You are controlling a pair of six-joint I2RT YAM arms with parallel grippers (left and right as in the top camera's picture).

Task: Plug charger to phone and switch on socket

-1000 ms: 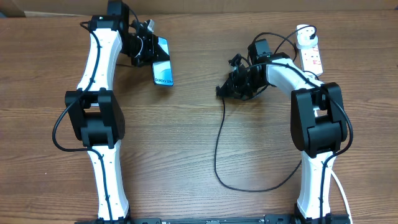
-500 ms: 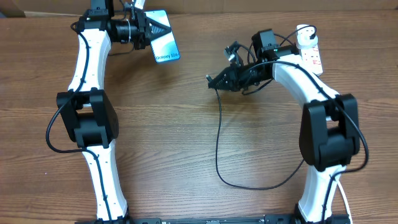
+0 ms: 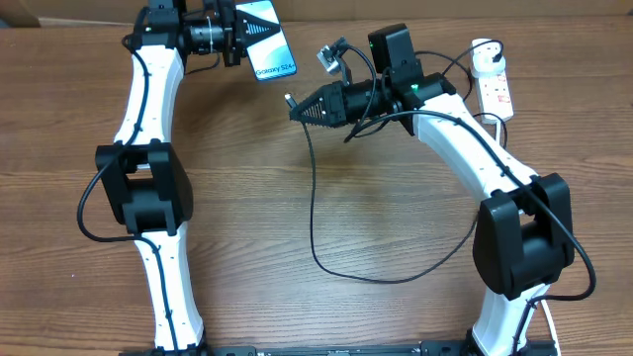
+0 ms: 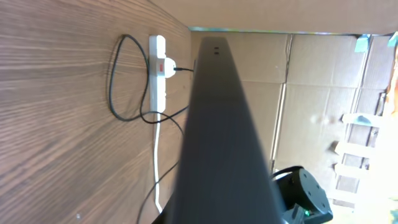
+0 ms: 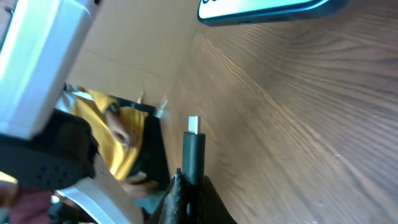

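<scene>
Left jaws clamped on phone [image 3: 267,44], now carried toward table [image 3: 247,218] far edge; right jaws pinching charger [image 5: 193,152] behind tip, swung near phone. Mating next; socket [image 3: 496,87] waits far right

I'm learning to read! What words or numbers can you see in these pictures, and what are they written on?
"Galaxy S24": on the lit screen of the phone, seen from overhead.
Dark letters on the same screen at the top edge of the right wrist view: cut off, too little shows to read.
On the socket and the charger: no writing that I can make out.
</scene>
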